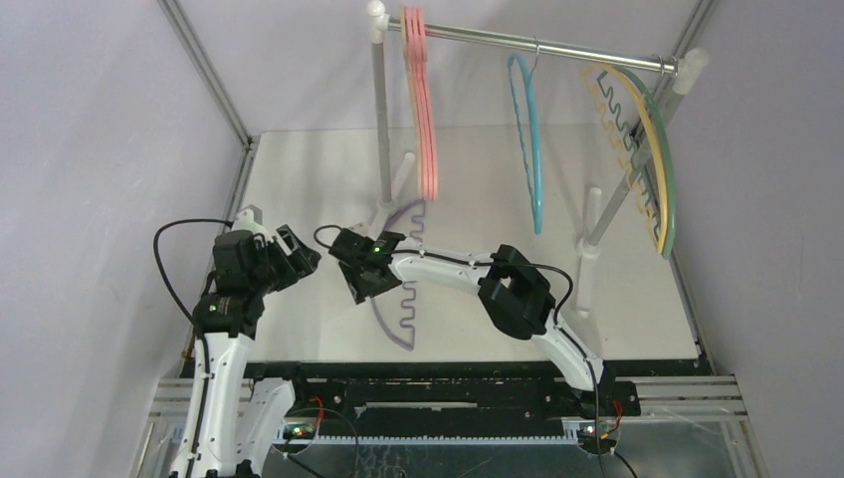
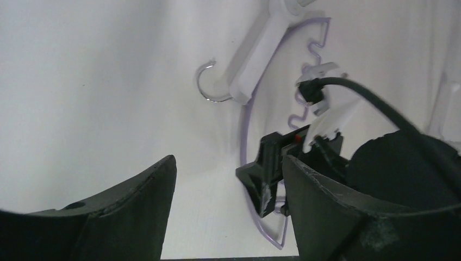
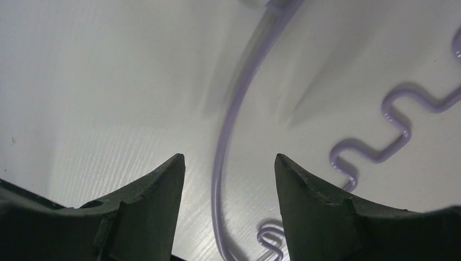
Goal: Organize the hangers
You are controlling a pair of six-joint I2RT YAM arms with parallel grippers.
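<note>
While the right gripper (image 3: 228, 159) gapes, the purple hanger (image 3: 216, 190) lies seemingly beneath it.

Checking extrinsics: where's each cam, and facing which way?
Top external: high behind the left arm and right arm, both visible, facing down-forward at the white table.
Left wrist: looks along the white table past the open left gripper at the right gripper.
Right wrist: looks down between the right gripper's open fingers.
All three see the purple wavy-bar plastic hanger on the table.
</note>
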